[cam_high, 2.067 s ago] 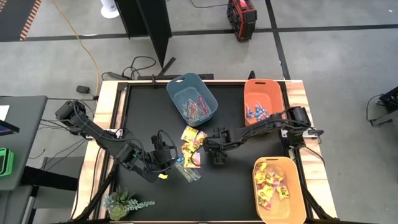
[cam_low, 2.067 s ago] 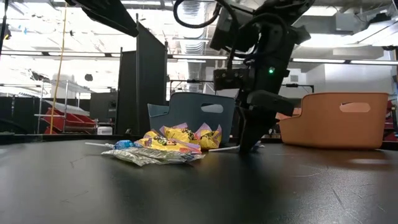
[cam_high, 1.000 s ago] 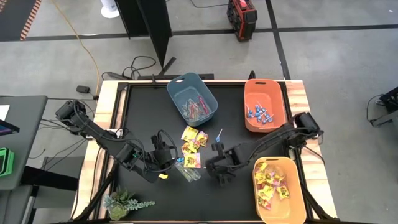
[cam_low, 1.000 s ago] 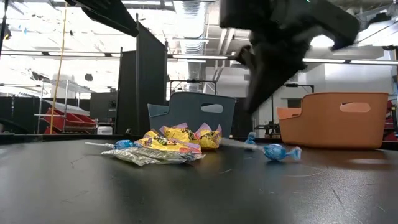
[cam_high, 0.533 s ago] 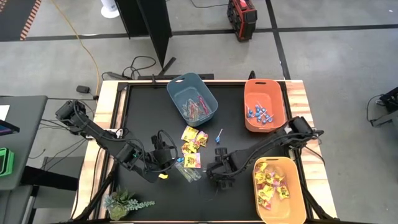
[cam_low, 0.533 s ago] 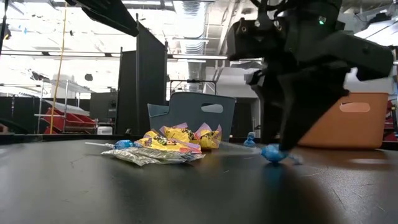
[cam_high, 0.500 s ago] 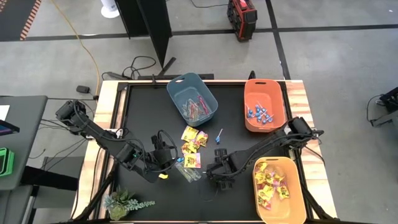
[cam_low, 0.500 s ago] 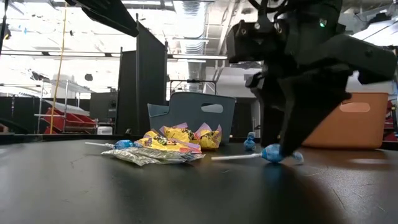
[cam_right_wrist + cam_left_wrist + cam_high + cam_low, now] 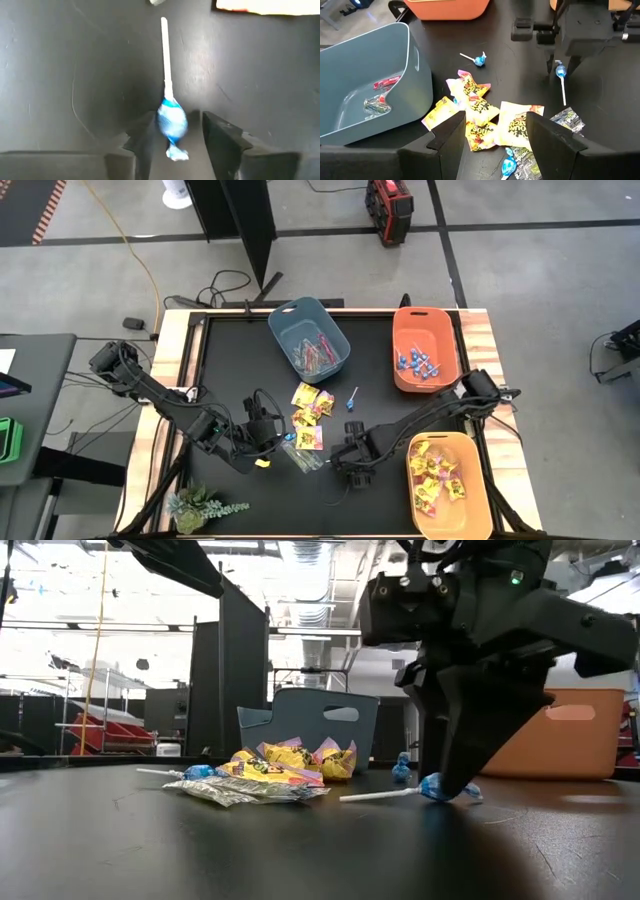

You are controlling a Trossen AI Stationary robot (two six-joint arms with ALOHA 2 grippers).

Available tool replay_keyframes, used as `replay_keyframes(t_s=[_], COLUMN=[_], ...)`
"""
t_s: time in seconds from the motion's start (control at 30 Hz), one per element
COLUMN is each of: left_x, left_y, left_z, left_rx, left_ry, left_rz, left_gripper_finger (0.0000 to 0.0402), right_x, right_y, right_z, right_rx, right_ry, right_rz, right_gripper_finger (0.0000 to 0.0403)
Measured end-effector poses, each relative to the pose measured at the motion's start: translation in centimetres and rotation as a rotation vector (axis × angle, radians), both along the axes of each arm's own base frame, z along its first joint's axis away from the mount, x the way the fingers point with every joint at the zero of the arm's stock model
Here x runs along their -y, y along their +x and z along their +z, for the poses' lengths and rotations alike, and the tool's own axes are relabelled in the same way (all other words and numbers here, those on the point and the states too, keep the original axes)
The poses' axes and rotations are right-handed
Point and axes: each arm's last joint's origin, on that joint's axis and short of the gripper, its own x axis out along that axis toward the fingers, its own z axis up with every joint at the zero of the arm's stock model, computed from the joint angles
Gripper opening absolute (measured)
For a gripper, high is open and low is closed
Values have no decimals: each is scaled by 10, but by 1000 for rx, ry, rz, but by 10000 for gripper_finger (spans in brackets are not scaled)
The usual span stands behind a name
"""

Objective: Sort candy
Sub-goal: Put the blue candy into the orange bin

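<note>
One blue lollipop (image 9: 171,121) between the right gripper's (image 9: 175,135) parted jaws.

A lollipop (image 9: 172,121) is lying on the table (image 9: 390,500) between the right gripper's (image 9: 172,132) fingers, right of the candy pile (image 9: 308,418); the left gripper (image 9: 270,432) is sitting left of it.

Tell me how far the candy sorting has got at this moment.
Partly done. The blue-grey bin holds pinkish sticks, the orange bin blue lollipops, the yellow bin yellow packets. In hand: the right hand straddles a blue lollipop lying on the table, not yet lifted. Left: the pile of yellow packets and clear wrappers, plus another lollipop. The left hand waits by the pile.
</note>
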Motion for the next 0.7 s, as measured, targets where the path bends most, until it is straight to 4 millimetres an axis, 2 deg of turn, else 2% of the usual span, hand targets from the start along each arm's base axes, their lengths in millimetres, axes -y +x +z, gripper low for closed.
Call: replay_keyframes(t_s=[0.1,0.23,0.37,0.57,0.7], left_x=[0,0,0,0,0], left_y=[0,0,0,0,0], left_z=[0,0,0,0,0], left_rx=[-1,1,2,2,2], left_ry=[0,-1,-1,-1,-1], left_rz=[0,0,0,-1,-1], left_gripper_finger=[201,201,201,201,201], right_x=[-3,-7,-7,-8,-8], right_y=[1,2,2,0,-1], right_z=[-7,-14,-16,-9,-4], right_rx=[-4,-12,-14,1,12], right_ry=[1,-4,-15,-13,-1], right_rz=[6,14,13,27,30], right_gripper_finger=[151,142,125,53,35])
